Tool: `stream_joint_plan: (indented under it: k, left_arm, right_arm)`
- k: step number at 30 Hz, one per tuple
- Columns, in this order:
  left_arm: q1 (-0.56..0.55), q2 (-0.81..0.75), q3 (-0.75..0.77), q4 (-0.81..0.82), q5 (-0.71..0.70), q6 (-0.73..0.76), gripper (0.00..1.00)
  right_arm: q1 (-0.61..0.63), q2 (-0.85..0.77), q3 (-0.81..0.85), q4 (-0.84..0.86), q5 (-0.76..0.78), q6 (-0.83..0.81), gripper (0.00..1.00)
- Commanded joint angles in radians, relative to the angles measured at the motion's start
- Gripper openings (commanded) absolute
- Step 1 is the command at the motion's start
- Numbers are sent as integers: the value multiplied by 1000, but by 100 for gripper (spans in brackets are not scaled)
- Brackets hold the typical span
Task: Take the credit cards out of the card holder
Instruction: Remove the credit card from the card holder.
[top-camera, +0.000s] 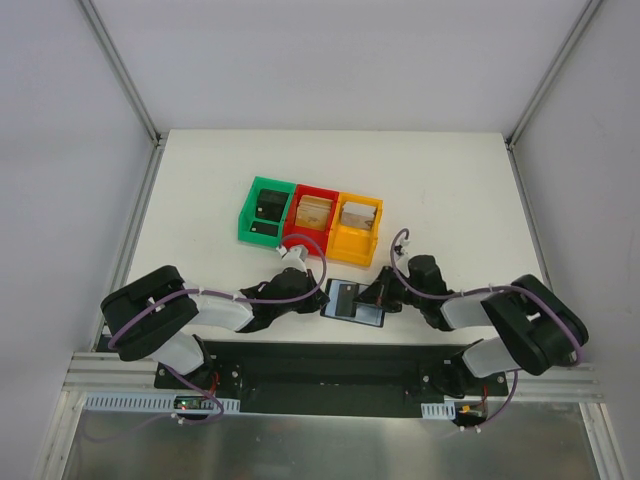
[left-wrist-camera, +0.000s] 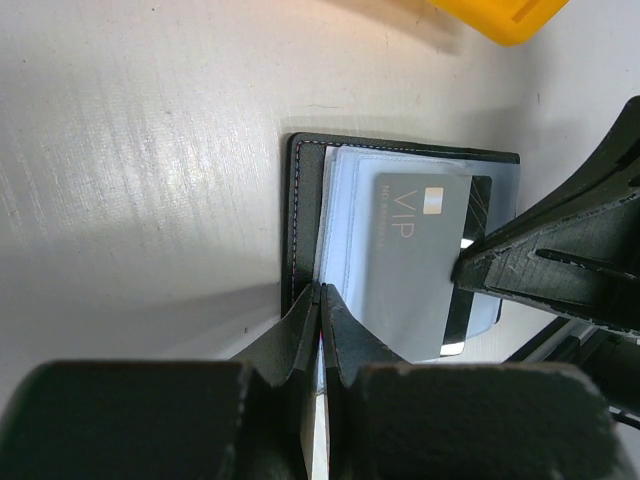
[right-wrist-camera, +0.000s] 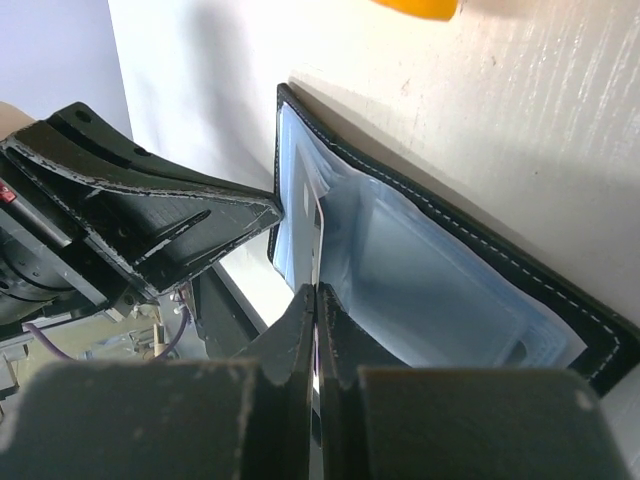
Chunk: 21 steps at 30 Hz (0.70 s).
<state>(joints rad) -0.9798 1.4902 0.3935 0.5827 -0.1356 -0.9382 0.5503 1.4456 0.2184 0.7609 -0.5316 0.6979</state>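
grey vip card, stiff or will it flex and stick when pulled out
Probably stiff: the grey card lies flat with straight edges. Its smooth face may slide easily from the glossy clear sleeve. The thin card holder could drag along.

1. The holder (top-camera: 362, 316), a black bifold with white stitching, lies open and flat at lower centre of the top view, its clear bluish sleeves showing.
2. The card (left-wrist-camera: 410, 260), grey and marked "VIP" with a gold chip, lies straight over the sleeves, neither end jutting out.
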Motion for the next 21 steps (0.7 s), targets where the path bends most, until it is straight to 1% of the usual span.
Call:
stream_joint_plan:
  k: [1, 11, 21]
  left_arm:
    - [1, 4, -36, -126, -27, -1, 0]
    - [1, -2, -38, -139, -39, -11, 0]
    - [0, -7, -31, -159, -42, -11, 0]
  right_arm:
    - [-13, -56, -5, -27, -8, -37, 1]
    - [-29, -145, -11, -133, -10, -80, 1]
    - [-52, -275, -25, -259, 1, -124, 1]
